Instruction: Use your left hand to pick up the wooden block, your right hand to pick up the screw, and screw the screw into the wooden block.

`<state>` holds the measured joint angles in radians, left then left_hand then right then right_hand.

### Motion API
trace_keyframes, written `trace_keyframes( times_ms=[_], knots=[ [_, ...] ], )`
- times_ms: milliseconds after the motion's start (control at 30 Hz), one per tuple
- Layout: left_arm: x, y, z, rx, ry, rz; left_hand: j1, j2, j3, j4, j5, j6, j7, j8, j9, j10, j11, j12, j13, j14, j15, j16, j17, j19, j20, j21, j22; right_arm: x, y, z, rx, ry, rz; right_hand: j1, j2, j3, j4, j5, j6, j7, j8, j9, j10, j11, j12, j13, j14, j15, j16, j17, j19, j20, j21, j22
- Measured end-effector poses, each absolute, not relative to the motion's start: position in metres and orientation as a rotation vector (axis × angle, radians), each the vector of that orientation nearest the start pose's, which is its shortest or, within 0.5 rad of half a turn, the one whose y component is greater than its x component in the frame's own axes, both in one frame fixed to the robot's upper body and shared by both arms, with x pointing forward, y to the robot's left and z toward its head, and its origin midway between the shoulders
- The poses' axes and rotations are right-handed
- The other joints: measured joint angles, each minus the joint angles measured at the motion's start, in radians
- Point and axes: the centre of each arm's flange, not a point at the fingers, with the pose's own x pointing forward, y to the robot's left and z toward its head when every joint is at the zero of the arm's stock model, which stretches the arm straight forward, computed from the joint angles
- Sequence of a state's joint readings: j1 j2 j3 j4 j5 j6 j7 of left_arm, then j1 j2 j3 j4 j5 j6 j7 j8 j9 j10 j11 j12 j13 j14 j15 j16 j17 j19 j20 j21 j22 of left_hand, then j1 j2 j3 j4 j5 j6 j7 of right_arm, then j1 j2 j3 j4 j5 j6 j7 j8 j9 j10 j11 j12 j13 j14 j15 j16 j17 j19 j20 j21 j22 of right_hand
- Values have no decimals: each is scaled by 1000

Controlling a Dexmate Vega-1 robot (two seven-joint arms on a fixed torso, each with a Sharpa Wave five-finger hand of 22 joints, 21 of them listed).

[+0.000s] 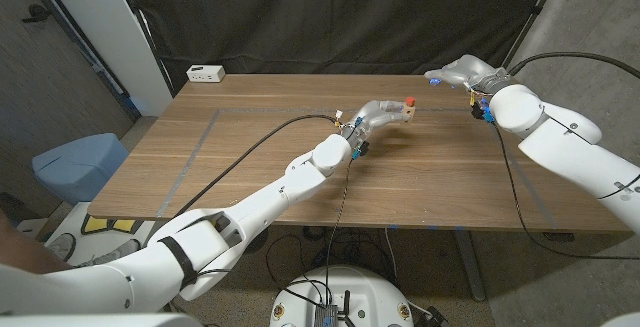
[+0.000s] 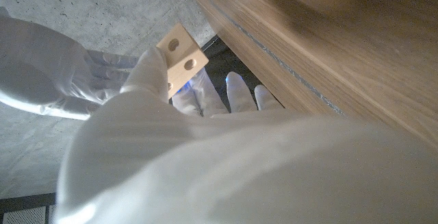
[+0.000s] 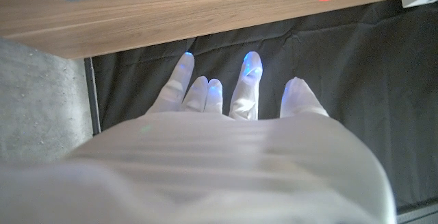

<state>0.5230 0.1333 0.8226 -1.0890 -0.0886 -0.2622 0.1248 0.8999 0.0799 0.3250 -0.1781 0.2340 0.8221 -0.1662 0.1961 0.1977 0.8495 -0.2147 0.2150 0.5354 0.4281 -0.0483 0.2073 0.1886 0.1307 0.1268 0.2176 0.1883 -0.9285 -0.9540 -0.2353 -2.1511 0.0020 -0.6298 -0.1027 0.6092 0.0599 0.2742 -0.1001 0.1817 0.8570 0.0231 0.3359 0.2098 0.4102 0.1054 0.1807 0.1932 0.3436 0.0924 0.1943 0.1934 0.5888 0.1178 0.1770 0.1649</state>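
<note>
Left robot hand (image 1: 378, 117) grips the wooden block (image 1: 408, 109); right robot hand (image 1: 460, 70) hovers empty, fingers spread.

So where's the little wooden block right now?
The wooden block is up off the table near its middle in the head view, held in the left hand. A red-topped piece sits on it, and the right hand is open, farther right.
</note>
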Motion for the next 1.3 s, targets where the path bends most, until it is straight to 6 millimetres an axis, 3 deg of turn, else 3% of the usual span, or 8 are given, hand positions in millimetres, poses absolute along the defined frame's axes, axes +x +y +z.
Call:
trace_keyframes(
  times_ms=[333,600,700,833,1067,1100,1300],
  knots=[
    [645,-23,5,455,-736,-479,1,4,0,0,-4,0,0,0,-1,0,0,0,0,0,0,0,0,0,0,0,0,522,-315,89,-785,-528,-203,-32,6,-7,7,0,-36,0,-20,2,-41,3,0,0,-34,16,-6,5,-39,7,0,0],
    [645,-21,5,449,-741,-475,1,3,0,0,0,0,0,0,0,0,0,0,0,0,0,0,0,0,0,0,0,527,-315,75,-655,-562,-202,-47,7,-12,3,0,-86,21,-55,-1,-100,-3,0,0,-70,31,-8,5,-66,12,0,0],
    [646,-21,4,450,-736,-472,1,3,0,0,0,0,0,0,0,0,0,0,0,0,0,0,0,0,0,0,0,524,-313,78,-632,-587,-205,-53,12,-15,-1,0,-112,29,-69,-1,-122,4,-8,0,-86,33,-10,5,-80,13,0,0],
    [648,-21,6,448,-743,-471,1,3,0,0,0,0,0,0,0,0,0,0,0,0,0,0,0,0,0,0,0,531,-314,62,-549,-584,-203,-67,11,-20,3,0,-129,35,-82,-1,-144,12,-8,0,-105,42,-10,5,-93,14,0,0],
    [652,-21,8,447,-744,-470,1,3,0,0,0,0,0,0,0,0,0,0,0,0,0,0,0,0,0,0,0,532,-311,59,-467,-619,-184,-108,23,-25,9,0,-193,30,-124,-6,-228,13,-8,-3,-191,52,-14,4,-175,7,-3,3],
    [652,-21,8,447,-744,-470,1,3,0,0,0,0,0,0,0,0,0,0,0,0,0,0,0,0,0,0,0,540,-311,47,-438,-599,-181,-113,21,-27,10,0,-204,29,-129,-6,-239,14,-8,-3,-201,51,-13,4,-186,6,-3,3],
    [655,-21,10,446,-741,-469,1,3,0,0,0,0,0,0,0,0,0,0,0,0,0,0,0,0,0,0,0,545,-308,39,-375,-608,-159,-151,27,-37,16,0,-251,22,-148,-9,-295,5,-8,-3,-265,58,-17,4,-258,0,-8,2]
  ],
)
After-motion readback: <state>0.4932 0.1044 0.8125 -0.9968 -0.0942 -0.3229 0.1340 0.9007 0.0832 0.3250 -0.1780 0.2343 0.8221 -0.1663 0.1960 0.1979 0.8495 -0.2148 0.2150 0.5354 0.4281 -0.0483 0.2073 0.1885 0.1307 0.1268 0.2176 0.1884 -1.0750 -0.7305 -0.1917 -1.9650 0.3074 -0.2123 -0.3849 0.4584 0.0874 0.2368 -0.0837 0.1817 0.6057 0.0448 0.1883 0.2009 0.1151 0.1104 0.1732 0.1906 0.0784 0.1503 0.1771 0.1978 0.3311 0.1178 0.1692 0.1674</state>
